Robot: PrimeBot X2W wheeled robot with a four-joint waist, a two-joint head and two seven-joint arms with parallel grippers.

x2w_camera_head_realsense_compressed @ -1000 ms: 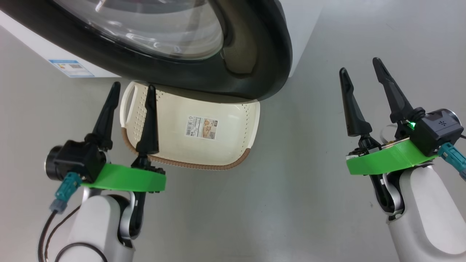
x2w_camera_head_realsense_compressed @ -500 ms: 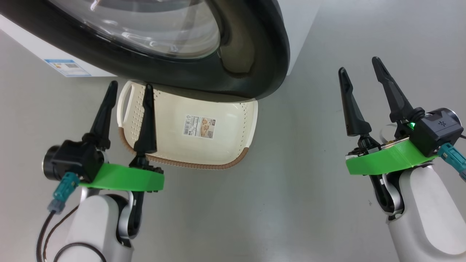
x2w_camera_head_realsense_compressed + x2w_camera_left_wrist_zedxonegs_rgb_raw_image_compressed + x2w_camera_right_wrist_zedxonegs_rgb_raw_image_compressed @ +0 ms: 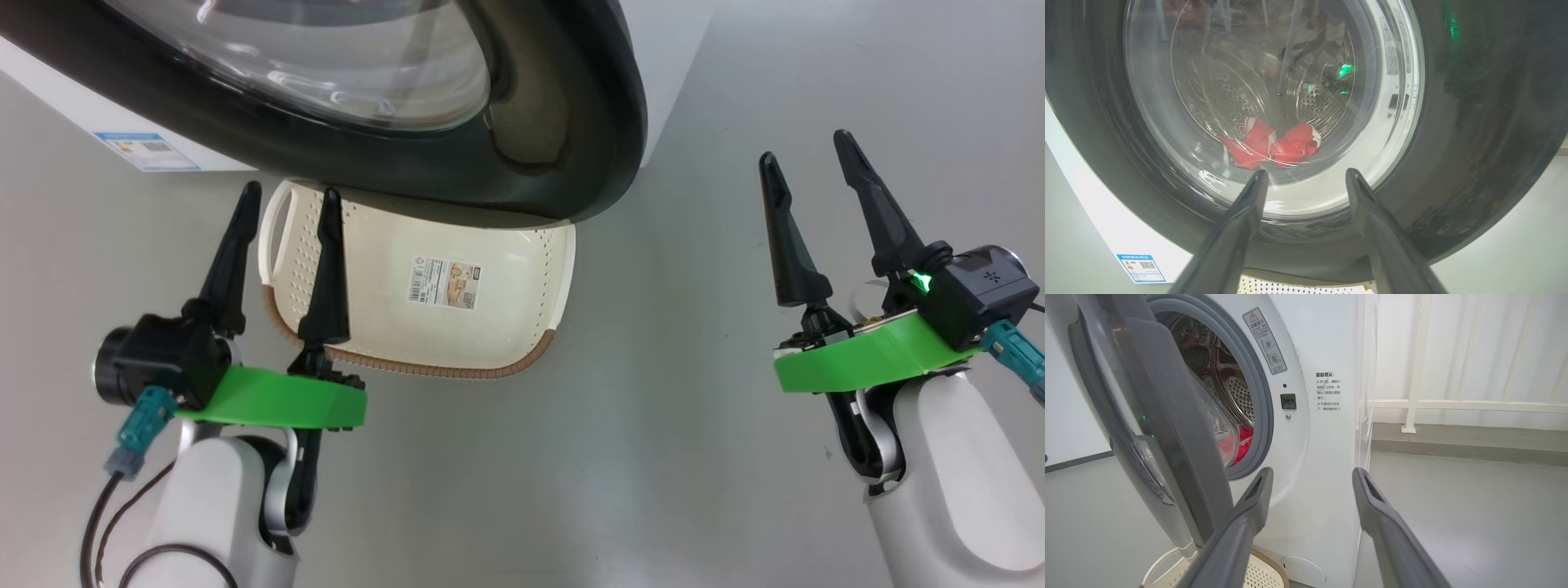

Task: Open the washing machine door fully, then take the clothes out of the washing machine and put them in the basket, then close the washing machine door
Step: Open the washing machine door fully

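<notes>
The washing machine door stands partly open, and its black rim overhangs the cream basket on the floor. The basket holds only its paper label. In the left wrist view, red clothes lie in the steel drum behind the door's glass. From the right wrist, the door shows edge-on, with the clothes inside the grey gasket of the white washing machine. My left gripper is open at the basket's left end, below the door. My right gripper is open over bare floor, right of the door.
A blue sticker marks the machine's lower front. A white railing and curtain stand beyond the machine's right side. Grey floor spreads between and in front of both arms.
The whole head view has drifted slightly to the left, so the camera moved. Door, basket and both grippers keep their places relative to one another.
</notes>
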